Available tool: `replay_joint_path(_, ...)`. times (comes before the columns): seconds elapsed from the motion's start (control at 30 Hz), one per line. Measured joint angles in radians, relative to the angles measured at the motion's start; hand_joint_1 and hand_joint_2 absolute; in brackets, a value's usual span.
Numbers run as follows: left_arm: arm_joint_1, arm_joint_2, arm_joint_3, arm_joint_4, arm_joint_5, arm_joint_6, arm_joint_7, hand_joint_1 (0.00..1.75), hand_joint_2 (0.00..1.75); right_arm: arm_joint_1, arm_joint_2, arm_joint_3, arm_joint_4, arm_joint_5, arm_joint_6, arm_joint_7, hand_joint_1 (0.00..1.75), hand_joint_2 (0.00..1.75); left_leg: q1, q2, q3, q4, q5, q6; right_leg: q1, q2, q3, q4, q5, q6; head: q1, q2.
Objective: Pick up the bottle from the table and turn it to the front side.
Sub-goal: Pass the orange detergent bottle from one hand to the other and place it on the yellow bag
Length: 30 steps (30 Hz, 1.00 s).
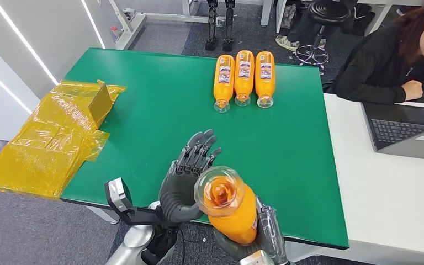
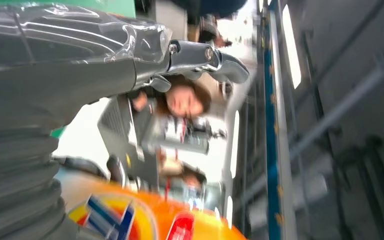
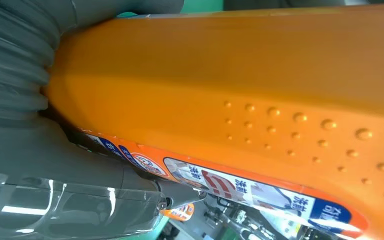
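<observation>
Two hands are meeting above the green table's [image 1: 143,110] near edge: the left hand [image 1: 190,176] is reaching beside the orange bottle [image 1: 229,207] with fingers spread and holding nothing, while the right hand [image 1: 265,234] is gripping the bottle, raised with its clear cap toward the head camera.

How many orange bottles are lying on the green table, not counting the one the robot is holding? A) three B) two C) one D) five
A: three orange bottles lie side by side at the far side of the green table, while the right robot hand holds a fourth bottle up near the camera.
</observation>
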Motion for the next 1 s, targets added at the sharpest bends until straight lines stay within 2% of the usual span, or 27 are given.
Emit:
replay_joint_path(0.13, 0.004, 0.017, 0.0, -0.018, 0.063, -0.088, 0.009, 0.0, 1.75, 0.017, -0.007, -0.014, -0.007, -0.051, -0.013, -0.041, 1.75, 1.75, 0.0, 0.0, 0.0, 0.0, 0.0, 0.0, 0.0, 0.0, 0.0, 0.0, 0.0, 0.0, 0.0, 0.0)
replay_joint_path(0.33, 0.024, 0.045, 0.011, -0.06, 0.047, -0.094, 0.01, 0.0, 1.75, 0.038, -0.029, -0.026, -0.008, -0.068, -0.019, -0.062, 1.75, 1.75, 0.0, 0.0, 0.0, 0.0, 0.0, 0.0, 0.0, 0.0, 0.0, 0.0, 0.0, 0.0, 0.0, 0.0)
replay_joint_path(0.6, 0.075, 0.065, 0.045, -0.135, -0.019, -0.088, 0.018, 0.0, 1.75, 0.071, -0.05, -0.044, -0.026, -0.014, -0.005, 0.007, 1.75, 1.75, 0.0, 0.0, 0.0, 0.0, 0.0, 0.0, 0.0, 0.0, 0.0, 0.0, 0.0, 0.0, 0.0, 0.0)
replay_joint_path(0.83, 0.105, 0.067, 0.063, -0.215, -0.115, -0.087, 0.06, 0.0, 1.75, 0.084, -0.058, -0.045, -0.028, 0.117, 0.167, 0.217, 1.75, 1.75, 0.0, 0.0, 0.0, 0.0, 0.0, 0.0, 0.0, 0.0, 0.0, 0.0, 0.0, 0.0, 0.0, 0.0)
replay_joint_path(1.0, 0.113, 0.065, 0.074, -0.256, -0.141, -0.095, 0.082, 0.0, 1.75, 0.096, -0.084, -0.045, -0.032, 0.375, 0.151, 0.337, 1.75, 1.75, 0.0, 0.0, 0.0, 0.0, 0.0, 0.0, 0.0, 0.0, 0.0, 0.0, 0.0, 0.0, 0.0, 0.0)
